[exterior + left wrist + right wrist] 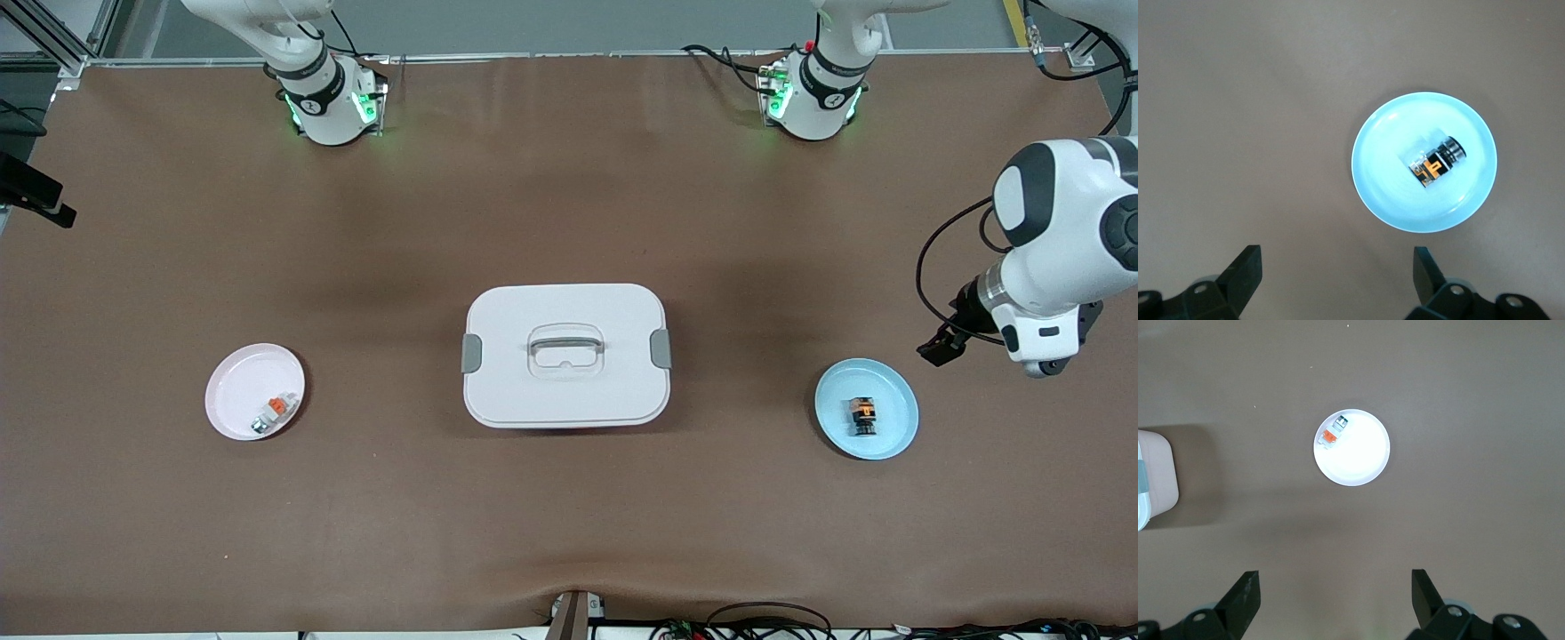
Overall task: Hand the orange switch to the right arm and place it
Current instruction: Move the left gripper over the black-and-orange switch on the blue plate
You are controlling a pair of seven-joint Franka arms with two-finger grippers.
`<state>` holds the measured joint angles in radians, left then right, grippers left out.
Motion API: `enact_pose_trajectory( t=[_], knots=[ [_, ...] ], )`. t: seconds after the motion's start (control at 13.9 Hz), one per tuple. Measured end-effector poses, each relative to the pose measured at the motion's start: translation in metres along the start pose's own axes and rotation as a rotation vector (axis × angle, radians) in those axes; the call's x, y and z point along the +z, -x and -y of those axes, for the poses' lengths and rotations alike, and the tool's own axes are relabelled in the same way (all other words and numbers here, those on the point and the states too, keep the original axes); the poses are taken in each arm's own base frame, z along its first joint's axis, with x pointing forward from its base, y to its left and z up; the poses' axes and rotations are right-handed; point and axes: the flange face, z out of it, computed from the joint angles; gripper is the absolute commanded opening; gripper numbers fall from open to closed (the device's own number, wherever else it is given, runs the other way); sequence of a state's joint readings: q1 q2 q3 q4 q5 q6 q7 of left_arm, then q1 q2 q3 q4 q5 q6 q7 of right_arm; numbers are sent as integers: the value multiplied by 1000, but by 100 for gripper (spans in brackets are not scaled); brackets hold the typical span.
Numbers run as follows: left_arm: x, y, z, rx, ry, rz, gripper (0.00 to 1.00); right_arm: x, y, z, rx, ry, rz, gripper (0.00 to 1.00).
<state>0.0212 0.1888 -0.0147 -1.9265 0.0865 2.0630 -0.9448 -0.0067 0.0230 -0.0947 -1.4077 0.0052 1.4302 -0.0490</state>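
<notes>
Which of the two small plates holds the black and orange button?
The light blue plate, at the left arm's end, holds the black-and-orange push-button; the pink plate holds a white-grey piece.

White lidded box [566, 356] between two plates.

A brown mat covers the worktop [569, 204] from edge to edge, smooth but for a slight pucker at the edge nearest the front camera. Soft, even light falls from above and leaves faint broad shadows across the middle. An aluminium frame rail [53, 36] runs along the edge by the bases, with grey floor [578, 22] past it. Black cables [765, 622] trail along the nearest edge, beside a small metal bracket [573, 613].
</notes>
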Motion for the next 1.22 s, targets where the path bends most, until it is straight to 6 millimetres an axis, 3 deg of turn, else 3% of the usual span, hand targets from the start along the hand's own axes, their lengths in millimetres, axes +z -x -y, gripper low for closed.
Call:
enact_pose_trajectory(
  t=[0.58,1.22],
  knots=[
    [19,-3,-1,-128,60,-34,100,0,0,-1,1,0,-2,100],
    [22,-18,4,-162,91,-53,100,0,0,-1,1,0,-2,100]
  ],
)
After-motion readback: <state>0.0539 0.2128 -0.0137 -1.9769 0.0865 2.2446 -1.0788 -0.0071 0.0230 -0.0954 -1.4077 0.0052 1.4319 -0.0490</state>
